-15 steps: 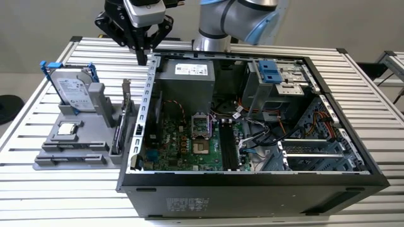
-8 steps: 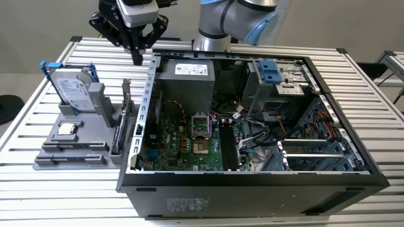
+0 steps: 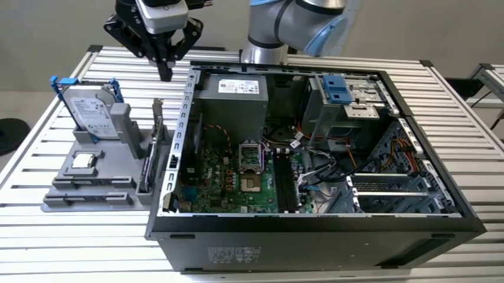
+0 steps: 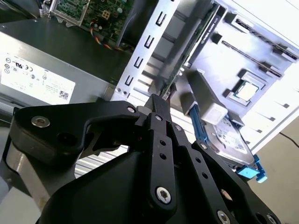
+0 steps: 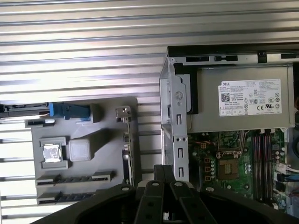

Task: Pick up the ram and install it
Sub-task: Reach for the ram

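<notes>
Open computer case (image 3: 315, 236) at lower right of the exterior view, side off so the board slots are reachable. Left of it, grey holder (image 3: 87, 177) stands parts on edge, easy to grab. Ram (image 3: 146, 172) is probably the thin dark stick in either long slot at the holder's front, hard to confirm. Upper left, tool (image 3: 165, 74) hangs above the holder, clenched and empty.

Soft, even light is falling from above on the slatted table (image 3: 79, 236), leaving faint shadows beside the computer case (image 3: 315, 247). In the second wrist view glare is bleaching the grey holder (image 4: 210, 65), the gripper (image 4: 156, 99) reading near-black.
</notes>
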